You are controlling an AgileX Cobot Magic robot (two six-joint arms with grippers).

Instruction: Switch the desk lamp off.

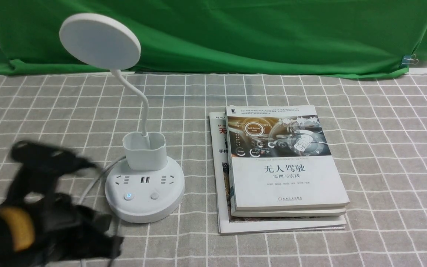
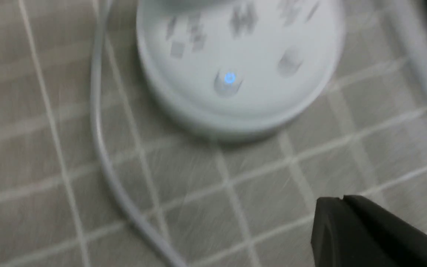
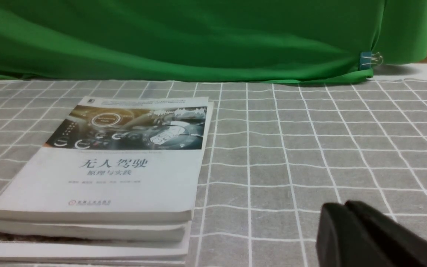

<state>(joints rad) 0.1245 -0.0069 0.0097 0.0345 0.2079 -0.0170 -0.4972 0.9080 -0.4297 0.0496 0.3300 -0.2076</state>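
Note:
The white desk lamp stands left of centre: round disc head (image 1: 100, 41), bendy neck (image 1: 139, 100), cup holder (image 1: 144, 150), round base (image 1: 145, 207) with sockets. Its left button (image 1: 129, 196) glows blue and the right button (image 1: 155, 195) is plain. My left gripper (image 1: 92, 164) is blurred, shut and empty, just left of the base. In the left wrist view the shut gripper (image 2: 341, 200) hangs short of the base (image 2: 243, 107), with the blue button (image 2: 229, 78) ahead. My right gripper (image 3: 347, 205) is shut and empty over the cloth; it is out of the front view.
A stack of books (image 1: 284, 167) lies right of the lamp, also in the right wrist view (image 3: 117, 163). The lamp's white cable (image 2: 100, 148) runs left of the base. A green cloth (image 1: 235, 33) hangs at the back, held by a clip (image 1: 408, 60). A grey checked tablecloth (image 1: 384, 148) covers the table.

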